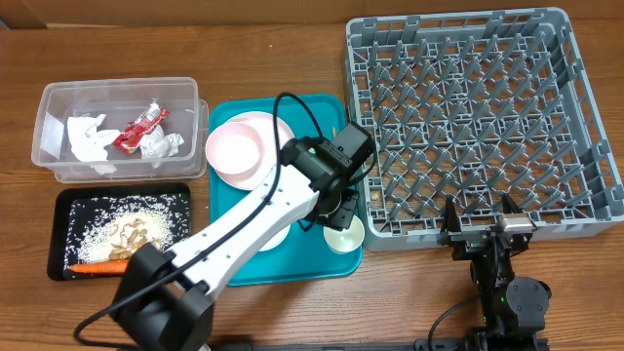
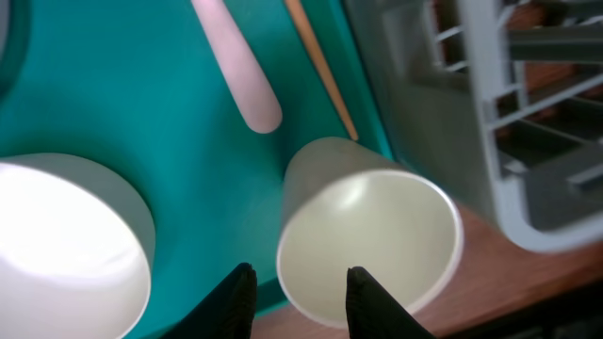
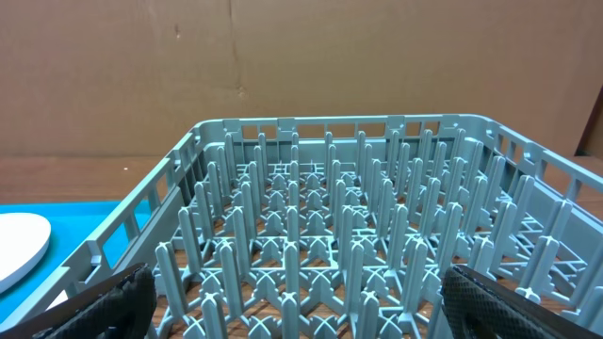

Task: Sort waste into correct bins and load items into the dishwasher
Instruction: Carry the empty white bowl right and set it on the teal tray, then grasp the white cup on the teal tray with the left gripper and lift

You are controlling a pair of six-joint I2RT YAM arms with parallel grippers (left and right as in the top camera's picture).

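One grey rack (image 1: pixel 468 127), upper right. One clear tub (image 1: pixel 44 127), upper left, holding two crumpled napkins (image 1: pixel 88 136) and one red wrapper (image 1: pixel 139 125). One black tray (image 1: pixel 56 234), lower left, with rice (image 1: pixel 107 219) and one carrot (image 1: pixel 97 266). On teal tray (image 1: pixel 302 263), centre: one pink plate (image 1: pixel 244 146), one white bowl (image 2: pixel 66 245), one chopstick (image 2: pixel 320 66), one white cup (image 2: pixel 367 235) at lower right corner. Left claw (image 2: pixel 300 278) partly apart, fingers straddling cup rim, contact unclear. Right claw (image 1: pixel 481 226), lower right, wide apart, empty.

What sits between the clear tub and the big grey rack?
The teal tray holding a pink plate, with the left arm over it, seen in the overhead view.
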